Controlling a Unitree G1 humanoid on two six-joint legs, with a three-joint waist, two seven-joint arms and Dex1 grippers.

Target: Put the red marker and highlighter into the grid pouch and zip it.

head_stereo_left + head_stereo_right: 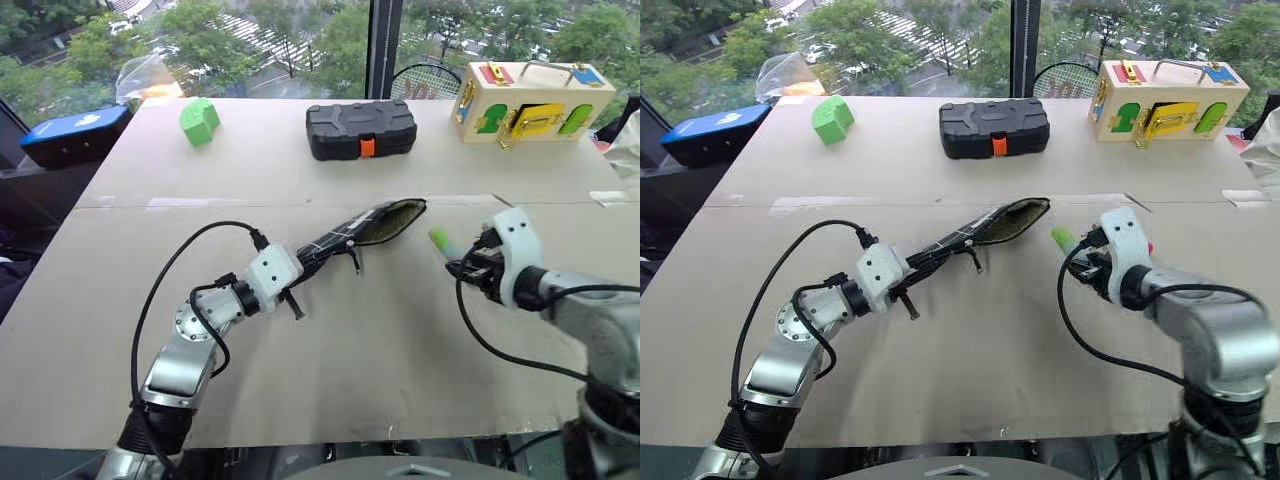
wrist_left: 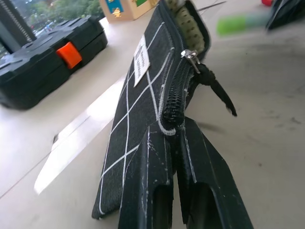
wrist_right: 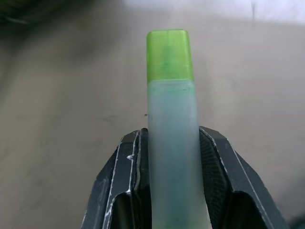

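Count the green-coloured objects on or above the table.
2: a green block-shaped object stands at the table's far left; a pale highlighter with a bright green cap sits clamped in the right pincer. The wooden box's green panels aren't counted.

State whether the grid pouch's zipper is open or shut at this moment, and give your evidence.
Open. The grid pouch gapes at its far end, pale lining showing, and the zipper pull sits partway along the teeth.
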